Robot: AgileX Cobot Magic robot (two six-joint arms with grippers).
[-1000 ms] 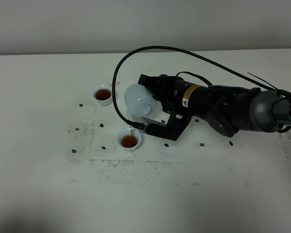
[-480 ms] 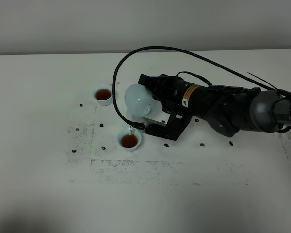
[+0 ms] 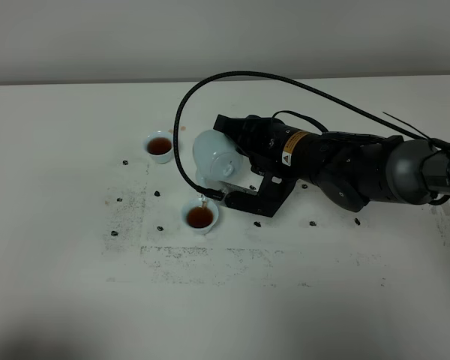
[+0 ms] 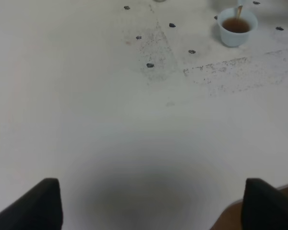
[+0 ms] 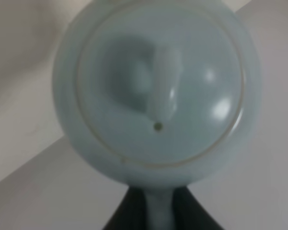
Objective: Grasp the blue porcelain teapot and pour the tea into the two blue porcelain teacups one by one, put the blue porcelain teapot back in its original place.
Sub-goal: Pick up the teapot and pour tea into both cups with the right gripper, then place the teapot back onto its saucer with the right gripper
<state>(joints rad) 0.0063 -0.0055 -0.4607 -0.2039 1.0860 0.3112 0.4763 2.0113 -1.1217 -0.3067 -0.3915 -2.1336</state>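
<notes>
Teapot [image 5: 158,86] unmoved; handle [image 5: 158,210] blurred, partly cut off

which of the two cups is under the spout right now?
The front teacup, directly below the spout of the tilted teapot, tea streaming in. The other teacup sits farther back-left, clear of the spout.

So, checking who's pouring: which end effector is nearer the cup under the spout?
Right. The right end effector grips the teapot, spout just above that cup; the left end effector sits far off across the table, open and empty.
</notes>
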